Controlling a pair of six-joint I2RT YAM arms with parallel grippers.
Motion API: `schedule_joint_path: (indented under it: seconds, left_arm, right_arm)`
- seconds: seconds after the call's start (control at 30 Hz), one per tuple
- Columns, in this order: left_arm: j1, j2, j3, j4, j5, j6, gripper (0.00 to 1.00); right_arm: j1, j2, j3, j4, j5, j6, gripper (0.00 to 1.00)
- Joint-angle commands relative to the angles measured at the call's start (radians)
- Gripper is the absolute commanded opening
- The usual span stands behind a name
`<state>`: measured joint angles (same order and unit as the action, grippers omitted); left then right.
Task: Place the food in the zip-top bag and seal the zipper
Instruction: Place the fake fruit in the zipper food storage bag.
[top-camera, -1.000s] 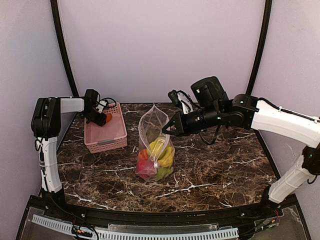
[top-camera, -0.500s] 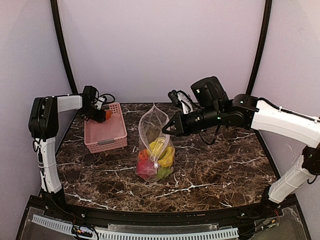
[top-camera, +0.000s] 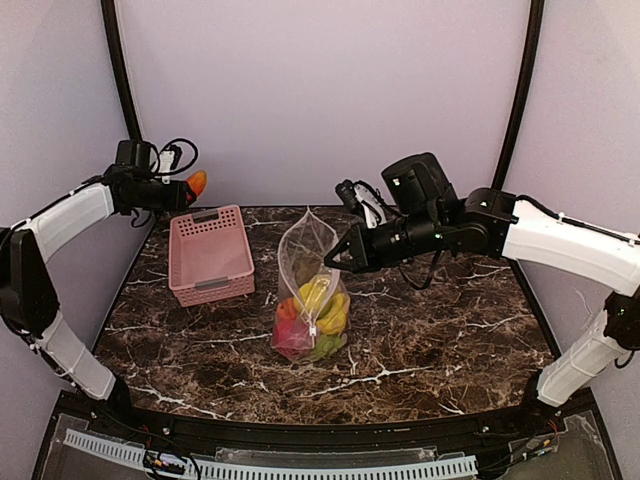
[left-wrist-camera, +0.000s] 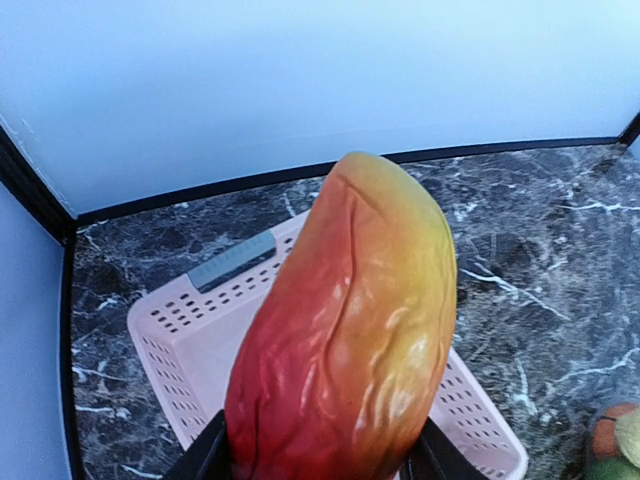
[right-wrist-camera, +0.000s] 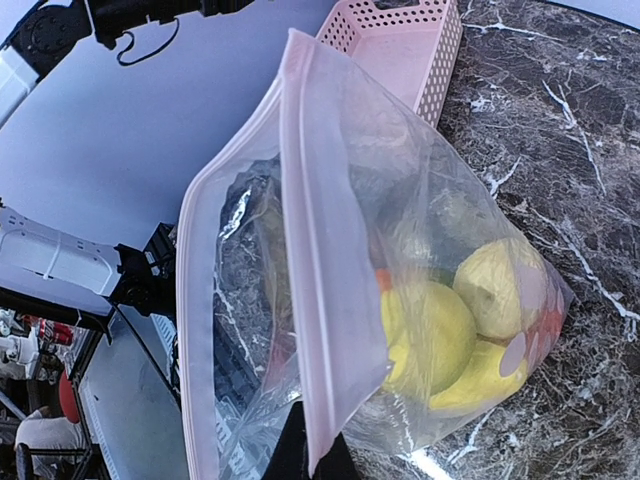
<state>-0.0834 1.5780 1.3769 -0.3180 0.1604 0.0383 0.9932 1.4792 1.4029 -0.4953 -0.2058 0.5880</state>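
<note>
Plastic, clear and dotted: bag (top-camera: 310, 290), upright on the table (top-camera: 430, 330), mouth at the top.

1. Food (top-camera: 318, 310). Yellow, red and green pieces lie heaped in the bottom of the bag, touching one another.
2. Zipper (right-wrist-camera: 320, 300). The pale pink strip runs along the bag's mouth. Its two sides stand apart in the right wrist view, so the mouth reads as open and unsealed. A small white slider tab can be made out at the strip's lower end.
3. Right gripper (top-camera: 340, 258). It sits just right of the bag, fingers pinched onto the mouth edge at the pink strip, and appears to hold the bag up.
4. Left gripper (top-camera: 185, 190). It is raised well left of the bag, fingers clamped around one fruit.
5. Fruit (left-wrist-camera: 345, 330). Red shading to orange and yellow, glossy, held in the air above the basket's far end.
6. Basket (top-camera: 212, 255). Pink and slotted, left of the bag and apart from it. No food shows inside.

Progress, as judged: most food is bagged. The held fruit seems to be the last piece to go in, and the zipper is not yet drawn shut.
</note>
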Motion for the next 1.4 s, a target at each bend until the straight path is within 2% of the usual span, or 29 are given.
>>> schedule_joint_path:
  seconds: [0.0, 0.13, 0.23, 0.43, 0.83, 1.0, 1.17, 1.27, 1.37]
  left_arm:
    - [-0.040, -0.181, -0.148, 0.055, 0.125, -0.153, 0.48]
    - [-0.192, -0.358, -0.304, 0.095, 0.134, -0.221, 0.48]
    - [-0.263, -0.435, -0.396, 0.102, 0.138, -0.277, 0.49]
    - [-0.376, -0.554, -0.463, 0.116, 0.186, -0.399, 0.49]
    - [-0.585, -0.562, -0.312, -0.029, 0.310, -0.588, 0.49]
    - [-0.668, -0.537, -0.252, -0.036, 0.306, -0.678, 0.49]
    - [-0.756, -0.448, -0.200, -0.052, 0.307, -0.745, 0.49]
    - [-0.775, -0.400, -0.139, -0.088, 0.314, -0.765, 0.48]
    - [-0.779, -0.391, -0.112, -0.132, 0.260, -0.777, 0.47]
  right_arm:
    - [0.000, -0.009, 0.035, -0.004, -0.003, -0.022, 0.00]
    - [0.002, 0.013, 0.049, -0.001, -0.011, -0.026, 0.00]
    - [0.002, 0.027, 0.061, -0.003, -0.017, -0.029, 0.00]
    - [0.004, 0.044, 0.074, -0.014, -0.013, -0.033, 0.00]
    - [0.008, 0.084, 0.113, -0.029, 0.009, -0.034, 0.00]
    - [0.010, 0.088, 0.123, -0.041, 0.033, -0.040, 0.00]
    - [0.016, 0.110, 0.168, -0.086, 0.068, -0.052, 0.00]
    - [0.030, 0.118, 0.192, -0.120, 0.109, -0.060, 0.00]
    - [0.037, 0.114, 0.196, -0.130, 0.147, -0.061, 0.00]
